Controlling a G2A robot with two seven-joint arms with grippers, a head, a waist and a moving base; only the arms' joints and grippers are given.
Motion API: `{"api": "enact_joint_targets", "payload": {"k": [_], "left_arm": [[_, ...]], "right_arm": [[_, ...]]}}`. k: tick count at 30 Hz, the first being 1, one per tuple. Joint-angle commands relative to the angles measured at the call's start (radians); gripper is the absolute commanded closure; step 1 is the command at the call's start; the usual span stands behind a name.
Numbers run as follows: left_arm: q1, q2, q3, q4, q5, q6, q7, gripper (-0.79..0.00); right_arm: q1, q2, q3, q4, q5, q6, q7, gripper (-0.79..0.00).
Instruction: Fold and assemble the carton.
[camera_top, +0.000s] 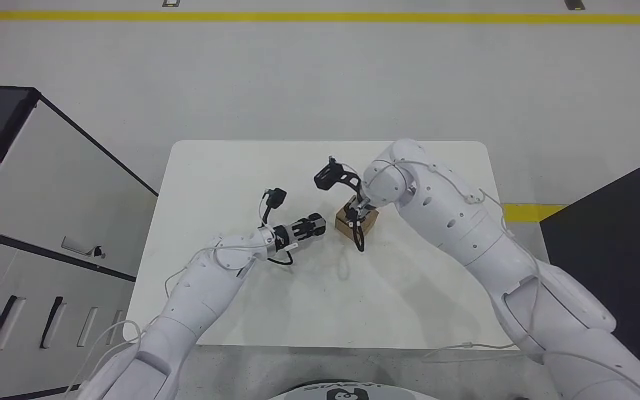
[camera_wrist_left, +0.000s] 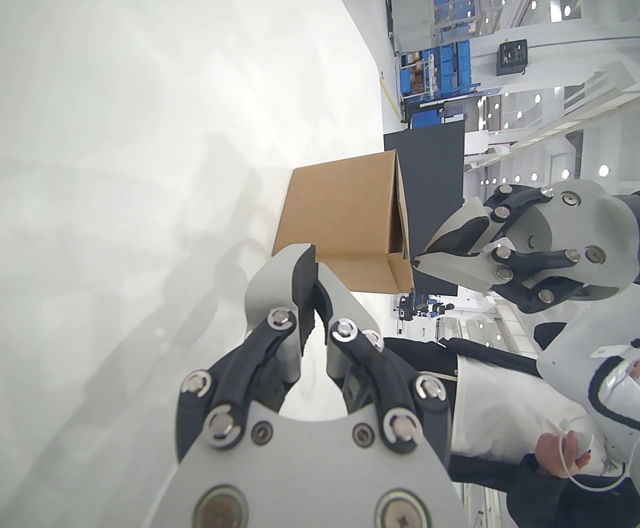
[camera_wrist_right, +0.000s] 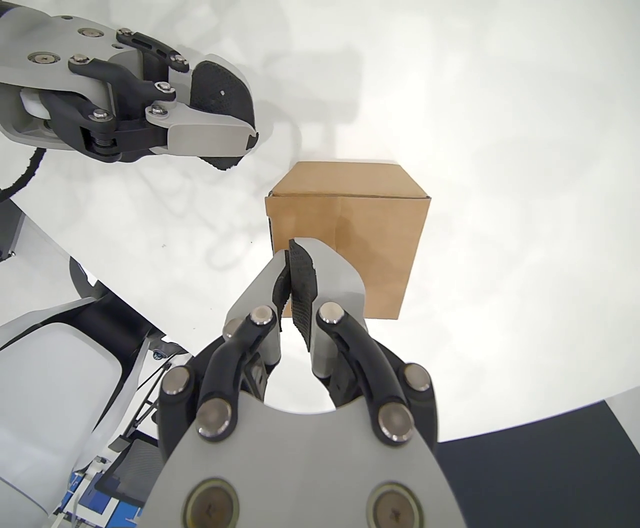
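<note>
Carton (camera_top: 349, 220), one of it, brown and close to square, so no real long axis to speak of. It sits just right of centre in the top view, on the one white table (camera_top: 420, 300). Both my arms come in from the lower edge of that frame, the left from lower left, the right from the right side. That makes two grippers on one box.

My right gripper (camera_top: 358, 243) is the nearer one. It points down at the carton's near edge, pads pressed together, tip touching the cardboard by a corner. I cannot tell whether a flap edge is pinched between the pads. My left gripper (camera_top: 323, 223) lies just left of the carton in the top view, close but apart from it. It is aimed straight at the box's side, with its pads drawn together too and nothing held.

On the side toward my right gripper a seam gapes and an inner flap shows. So I judge the closing is not done, and the next press comes from the right.
</note>
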Motion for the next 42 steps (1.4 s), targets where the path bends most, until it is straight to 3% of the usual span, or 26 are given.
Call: {"api": "enact_joint_targets", "payload": {"k": [1,29,32,33,34,35,38,39,42], "left_arm": [[0.000,0.000,-0.001,0.000,-0.001,0.001,-0.002,0.000],[0.007,0.002,-0.008,-0.010,0.007,0.000,0.002,0.000],[0.008,0.002,-0.009,-0.012,0.007,0.003,0.001,-0.283],[0.009,0.002,-0.009,-0.013,0.007,0.004,0.001,-0.385],[0.009,0.002,-0.009,-0.014,0.007,0.004,0.000,-0.619],[0.010,0.002,-0.009,-0.014,0.008,0.004,0.000,-0.785],[0.011,0.003,-0.009,-0.018,0.009,0.005,-0.001,-0.785],[0.012,0.003,-0.010,-0.019,0.007,0.004,-0.002,-0.785],[0.015,0.003,-0.011,-0.024,0.009,0.003,-0.002,-0.785]], "right_arm": [[-0.001,-0.001,0.000,0.004,0.006,-0.003,-0.001,0.000],[0.013,-0.023,-0.024,0.063,0.026,-0.009,-0.008,0.000],[0.012,-0.022,-0.021,0.060,0.025,-0.007,-0.009,-0.006],[0.011,-0.022,-0.020,0.058,0.024,-0.007,-0.009,-0.058],[0.010,-0.022,-0.018,0.057,0.023,-0.005,-0.009,-0.108],[0.009,-0.021,-0.015,0.055,0.024,-0.003,-0.010,-0.203],[0.005,-0.018,-0.006,0.043,0.022,0.004,-0.016,-0.419],[0.004,-0.016,-0.002,0.038,0.020,0.006,-0.017,-0.554],[-0.004,-0.011,0.012,0.021,0.015,0.012,-0.022,-0.723]]}}
